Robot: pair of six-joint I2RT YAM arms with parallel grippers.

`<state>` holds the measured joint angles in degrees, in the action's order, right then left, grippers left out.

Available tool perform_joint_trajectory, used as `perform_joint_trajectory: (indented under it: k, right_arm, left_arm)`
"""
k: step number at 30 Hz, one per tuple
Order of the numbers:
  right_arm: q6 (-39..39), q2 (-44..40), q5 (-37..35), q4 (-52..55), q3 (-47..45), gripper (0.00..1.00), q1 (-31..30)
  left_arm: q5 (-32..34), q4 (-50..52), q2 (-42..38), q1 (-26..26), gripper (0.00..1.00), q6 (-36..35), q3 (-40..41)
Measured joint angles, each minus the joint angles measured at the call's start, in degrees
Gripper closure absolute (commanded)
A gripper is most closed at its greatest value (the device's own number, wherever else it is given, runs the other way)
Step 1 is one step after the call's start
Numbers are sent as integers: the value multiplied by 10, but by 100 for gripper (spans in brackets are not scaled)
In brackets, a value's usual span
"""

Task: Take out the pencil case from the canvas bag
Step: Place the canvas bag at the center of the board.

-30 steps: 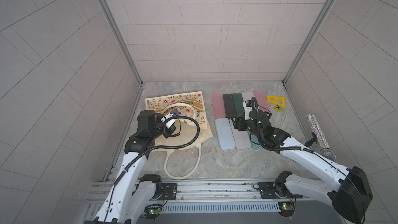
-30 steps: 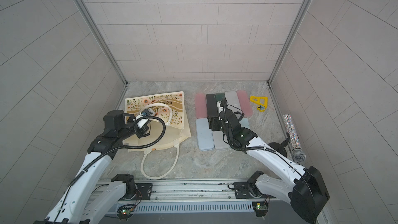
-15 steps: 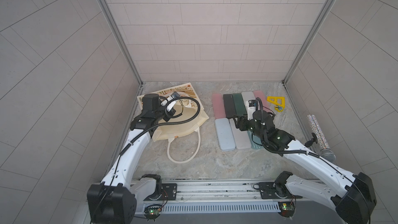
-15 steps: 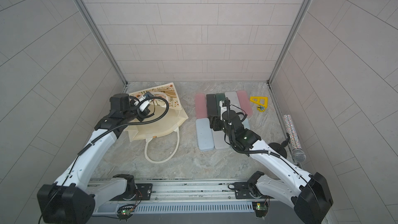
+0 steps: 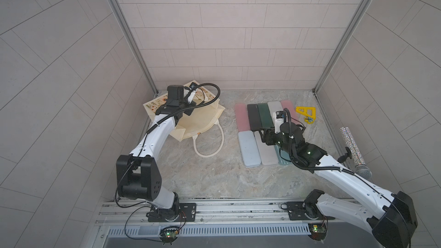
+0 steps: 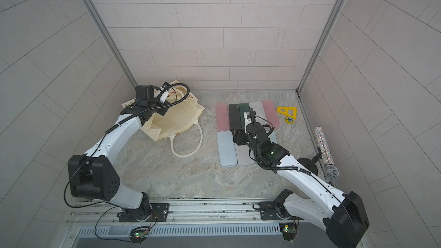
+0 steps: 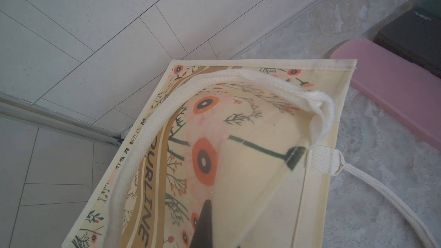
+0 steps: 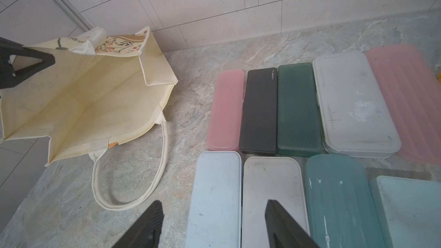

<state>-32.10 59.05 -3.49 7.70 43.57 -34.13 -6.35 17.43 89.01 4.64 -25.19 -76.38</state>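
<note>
Pinching the raised upper wall of the canvas bag point(image 5: 200, 120), the left gripper point(image 8: 47, 62) is closed on the fabric, lifting it so the bag's mouth gapes toward the right gripper point(image 8: 212, 202). Seen from the right wrist, the cream interior looks empty: no pencil case shows inside. The right gripper hangs with its jaws fairly wide and nothing visibly gripped, just above a pale blue case point(image 8: 214, 194) with a whitish case point(image 8: 269, 182) touching it. These belong to two neat rows of pencil cases point(image 5: 253, 120) beneath and ahead of it, apart from the bag. One rope handle point(image 8: 133, 187) lies slack on the marble table point(image 8: 186, 106) between bag and rows. Removal seems finished, though which case is the task's own cannot be told
</note>
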Motion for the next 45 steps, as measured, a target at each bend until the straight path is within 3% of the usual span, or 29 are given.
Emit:
perform_joint_trajectory:
  k: [7,13,16,18,20,23,26,34,41,45]
  right_arm:
    - [-4,14,0,6,0,30,0]
    - [-8,16,0,10,0,30,0]
    - [-10,23,1,11,0,29,0]
    - [-12,27,3,11,0,29,0]
    - [-12,28,4,11,0,29,0]
    - [-12,28,4,12,0,29,0]
    - [-9,25,-4,16,0,28,0]
    - [14,-37,-82,25,0,22,4]
    - [68,-121,-141,-45,-62,10,8]
    - [101,-129,-179,-69,-99,10,18]
  left_arm:
    - [-20,39,71,12,100,103,-88]
    - [-15,50,57,53,100,141,-37]
    - [-12,67,45,72,92,152,-14]
    - [-9,69,33,82,78,163,-4]
    - [-4,71,20,84,50,178,5]
    - [6,88,1,82,33,205,10]
    - [11,96,-22,82,2,235,10]
    - [42,64,-189,80,0,318,39]
    - [142,-82,-425,80,0,433,280]
    - [202,-160,-435,80,0,463,385]
